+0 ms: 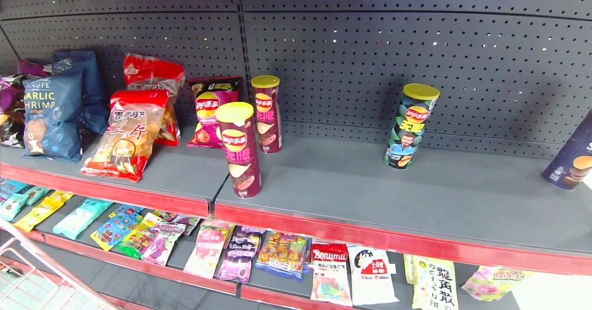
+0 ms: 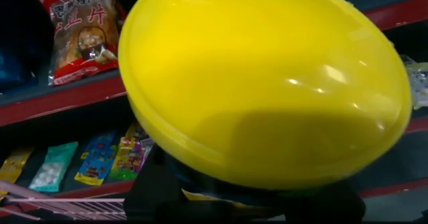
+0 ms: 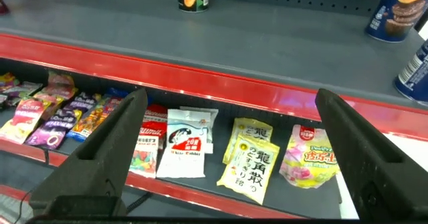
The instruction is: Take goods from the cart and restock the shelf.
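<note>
A chip can's yellow lid [image 2: 267,83] sits right in front of the left wrist camera, and dark finger shapes [image 2: 160,190] hug the can below it, so my left gripper is shut on this can. My right gripper [image 3: 227,164] stands open with nothing between its fingers, in front of the red edge of the grey shelf [image 3: 200,70]. On that shelf [image 1: 370,199] stand two purple chip cans [image 1: 240,150] [image 1: 267,113], a green chip can [image 1: 410,127] and a blue can [image 1: 571,162] at the far right.
Snack bags [image 1: 129,134] crowd the shelf's left part. Bare shelf lies between the purple cans and the green can, and to the green can's right. Candy packets [image 1: 282,254] line the lower shelf. The cart's pink wire rim [image 1: 27,277] is at the lower left.
</note>
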You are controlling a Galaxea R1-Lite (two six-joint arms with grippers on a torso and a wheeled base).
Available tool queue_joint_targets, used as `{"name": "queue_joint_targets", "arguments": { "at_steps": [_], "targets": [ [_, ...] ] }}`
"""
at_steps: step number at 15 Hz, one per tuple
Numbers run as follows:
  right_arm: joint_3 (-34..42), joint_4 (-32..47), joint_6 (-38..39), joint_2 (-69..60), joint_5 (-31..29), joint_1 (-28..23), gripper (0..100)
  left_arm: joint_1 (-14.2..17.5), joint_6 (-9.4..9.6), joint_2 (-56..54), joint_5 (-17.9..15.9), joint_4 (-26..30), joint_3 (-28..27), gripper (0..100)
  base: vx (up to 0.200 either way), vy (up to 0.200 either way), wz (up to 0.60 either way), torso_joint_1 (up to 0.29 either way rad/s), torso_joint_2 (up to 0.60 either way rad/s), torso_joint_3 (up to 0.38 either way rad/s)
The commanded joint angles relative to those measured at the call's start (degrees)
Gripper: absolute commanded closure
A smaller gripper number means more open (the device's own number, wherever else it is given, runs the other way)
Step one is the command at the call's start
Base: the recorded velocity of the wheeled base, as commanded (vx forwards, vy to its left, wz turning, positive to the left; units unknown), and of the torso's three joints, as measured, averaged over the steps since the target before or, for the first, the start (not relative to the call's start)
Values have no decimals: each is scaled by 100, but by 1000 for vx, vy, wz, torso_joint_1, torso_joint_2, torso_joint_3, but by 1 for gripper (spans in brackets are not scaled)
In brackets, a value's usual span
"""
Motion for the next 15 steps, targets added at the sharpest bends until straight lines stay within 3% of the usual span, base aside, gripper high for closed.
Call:
{"name": "queue_joint_targets", "arguments": {
  "at_steps": [1,3,4,6,7,8,10,15],
  "targets": [
    [-266,-98,31,83,120,2,0,21,-19,177,173,-9,-197,100,0,0,0,0,0,0],
    [-2973,-142,1393,2975,-117,2,0,21,-186,441,296,8,-416,100,0,0,0,0,0,0],
    [-3518,-133,1595,3537,-64,55,0,21,-195,467,296,8,-408,100,0,0,0,0,0,0],
    [-3685,-168,40,4856,375,477,0,21,-204,555,296,-9,-302,100,0,0,0,0,0,0],
    [-3667,-317,-13,5383,384,608,0,3,-212,502,270,-27,-223,100,0,0,0,0,0,0],
    [-3755,-1073,84,6306,375,995,0,-50,-204,388,191,-62,-179,100,0,0,0,0,0,0],
    [-3720,-2374,66,7598,340,1303,0,-15,-177,353,287,-62,-126,100,0,0,0,0,0,0],
    [-4757,-2752,57,9189,313,1637,0,-6,-177,353,410,-62,-249,100,0,0,0,0,0,0]
  ]
}}
